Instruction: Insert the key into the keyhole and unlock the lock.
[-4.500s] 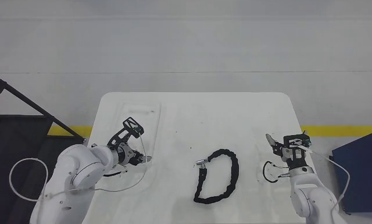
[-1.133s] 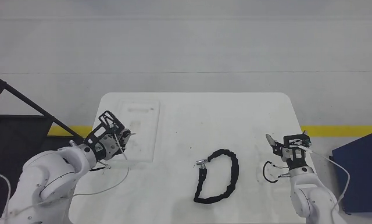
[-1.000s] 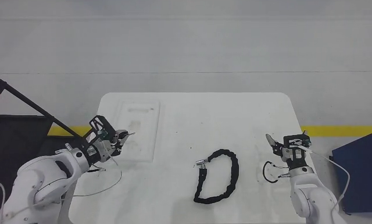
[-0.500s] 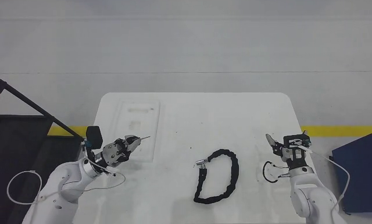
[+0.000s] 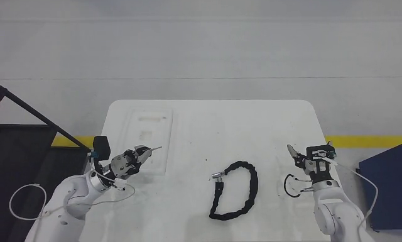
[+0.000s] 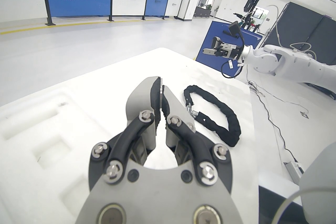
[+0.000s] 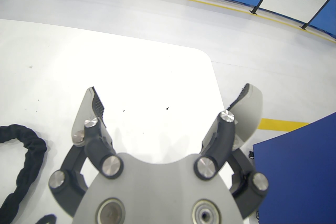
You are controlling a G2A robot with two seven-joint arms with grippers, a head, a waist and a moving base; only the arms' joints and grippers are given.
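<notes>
The left gripper is above the near left part of the desk, its fingers over the near part of the white foam tray. Its jaws are clenched on the key, and the thin blade points out toward the middle of the desk. The chain lock lies in a loop at the centre of the desk, well apart from the key, with its metal lock end on the side nearer to the left gripper. The right gripper is near the right edge of the desk, with its jaws released and holding nothing.

In my judgement only the first part is done: the key is picked up. Carrying it to the lock end, inserting it and turning it are not yet done.
</notes>
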